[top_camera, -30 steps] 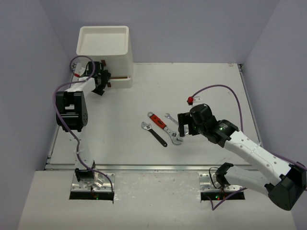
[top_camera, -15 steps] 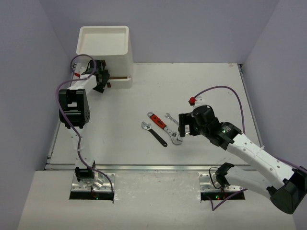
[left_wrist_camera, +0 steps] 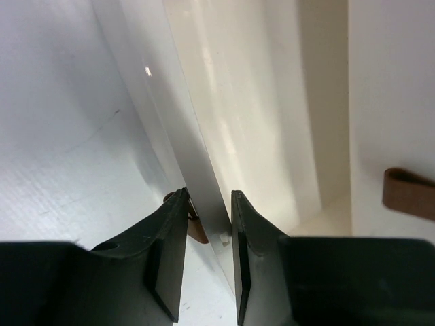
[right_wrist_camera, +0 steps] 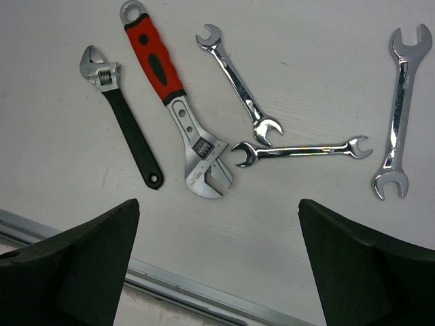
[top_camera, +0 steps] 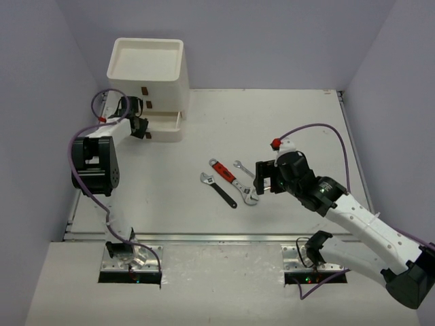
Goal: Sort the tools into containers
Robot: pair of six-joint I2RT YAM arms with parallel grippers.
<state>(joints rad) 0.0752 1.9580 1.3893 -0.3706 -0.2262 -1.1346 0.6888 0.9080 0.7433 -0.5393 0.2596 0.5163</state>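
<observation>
Steel makes up most of what is under your right gripper, so expect stiff, dense, flat pieces that give the fingers little height to bite. Its jaws are spread wide and hold nothing as it hovers above the cluster on the table.

The red-handled adjustable wrench looks the heaviest, with its weight toward the head. Take it across the rubbery red grip near the head end, where the pads should hold and it is less likely to tip. The black-handled adjustable wrench lies just left of it, apart from it. It is slim and coated, so pinch it mid-handle.

The silver combination wrenches are polished, thin and probably slippery. Close squarely across the middle of the shank or one may skate out. One has an open end just beside the red wrench's head, so lift cleanly there.

Over at the far left, the white plastic container has your left gripper clamped on the front of its bottom drawer, which stands partly pulled out. The small brown handle sits between the fingers, though I can't tell whether the pads bear on it or on the panel. That box is likely light and hollow, so pull straight and gently or the whole unit may slide.
</observation>
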